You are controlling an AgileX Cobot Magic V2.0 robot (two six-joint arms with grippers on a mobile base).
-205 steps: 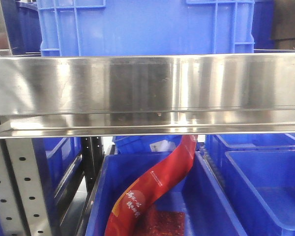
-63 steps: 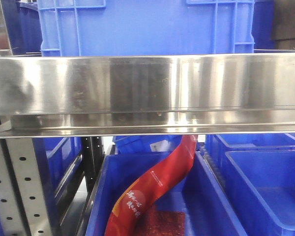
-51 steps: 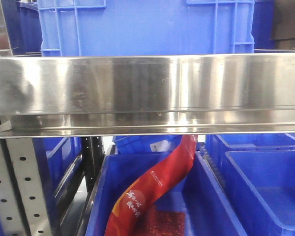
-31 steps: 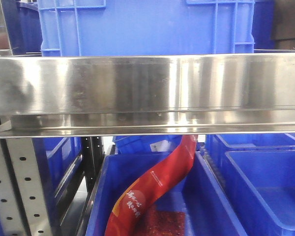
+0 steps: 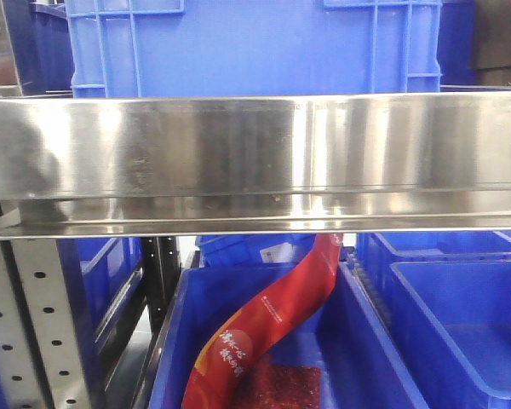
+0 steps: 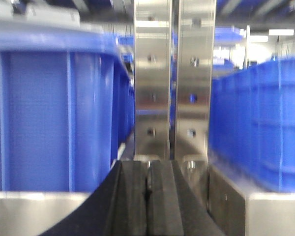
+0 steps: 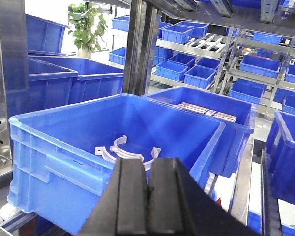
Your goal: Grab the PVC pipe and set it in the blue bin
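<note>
In the right wrist view, white curved PVC pipe pieces (image 7: 125,154), shaped like half rings, lie on the floor of a large blue bin (image 7: 39,162). My right gripper (image 7: 148,162) hovers over that bin's near corner, shut with nothing between its black fingers. It hides part of the white pieces. In the left wrist view, my left gripper (image 6: 147,167) is also shut and empty. It points at a steel rack upright (image 6: 152,83) between two blue bins. Neither gripper shows in the front view.
A shiny steel shelf beam (image 5: 255,153) spans the front view under a blue crate (image 5: 255,43). Below it a blue bin (image 5: 366,341) holds a red packet (image 5: 272,319). Another bin (image 7: 206,105) with flat pinkish pieces stands behind the right one. Racks of blue bins fill the background.
</note>
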